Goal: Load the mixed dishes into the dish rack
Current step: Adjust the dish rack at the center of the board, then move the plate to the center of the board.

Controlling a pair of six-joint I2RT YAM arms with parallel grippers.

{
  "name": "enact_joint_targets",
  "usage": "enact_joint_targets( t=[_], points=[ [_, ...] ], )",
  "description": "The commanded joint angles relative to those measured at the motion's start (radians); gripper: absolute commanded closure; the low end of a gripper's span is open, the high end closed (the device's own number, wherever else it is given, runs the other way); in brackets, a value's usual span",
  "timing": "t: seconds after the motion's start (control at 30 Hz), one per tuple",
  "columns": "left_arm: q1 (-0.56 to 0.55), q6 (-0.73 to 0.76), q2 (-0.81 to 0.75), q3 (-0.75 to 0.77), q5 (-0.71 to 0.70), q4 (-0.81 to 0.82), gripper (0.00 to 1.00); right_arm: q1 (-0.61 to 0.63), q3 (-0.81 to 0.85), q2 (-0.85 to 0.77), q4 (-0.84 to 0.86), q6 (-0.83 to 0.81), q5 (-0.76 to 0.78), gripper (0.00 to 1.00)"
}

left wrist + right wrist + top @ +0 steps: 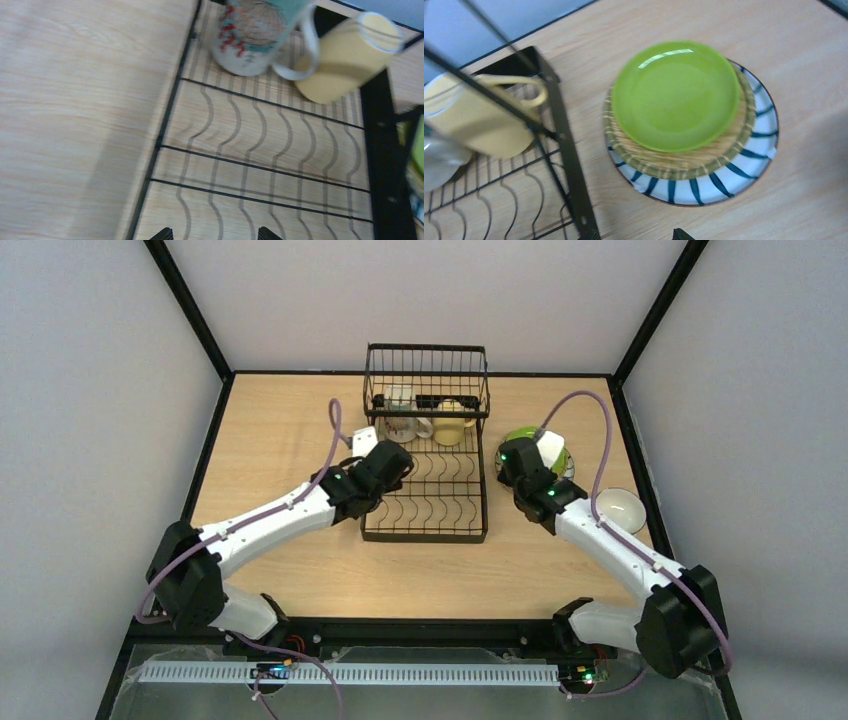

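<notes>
Wooden table (814, 60) bears glossy lime plate (676, 95) atop seemingly woven plate (674, 159).

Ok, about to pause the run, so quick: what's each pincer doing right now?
Left pincer: open, empty, over the dish rack.
Right pincer: open, empty, by the plate stack.

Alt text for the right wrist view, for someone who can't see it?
Three plates stacked on the table: a lime green plate on a tan plate on a white plate with blue rim stripes. At left, the dish rack holds a pale yellow mug.
</notes>
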Motion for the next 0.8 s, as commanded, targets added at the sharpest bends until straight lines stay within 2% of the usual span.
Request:
enact_joint_targets(
  t=[0.0, 0.33, 0.77],
  points=[
    [-0.049, 0.183, 0.065, 0.095, 0.045, 0.061, 0.04, -0.079, -0.069, -0.012, -0.035, 0.186, -0.063, 0.15],
    [-0.07, 0.296, 0.161, 0.194, 0.092, 0.082, 0.05, -0.166, -0.048, 0.133, -0.002, 0.308, -0.114, 0.15],
    [-0.07, 0.372, 0.201, 0.211, 0.133, 0.157, 0.05, -0.321, -0.002, 0.271, 0.084, 0.337, -0.243, 0.15]
  ],
)
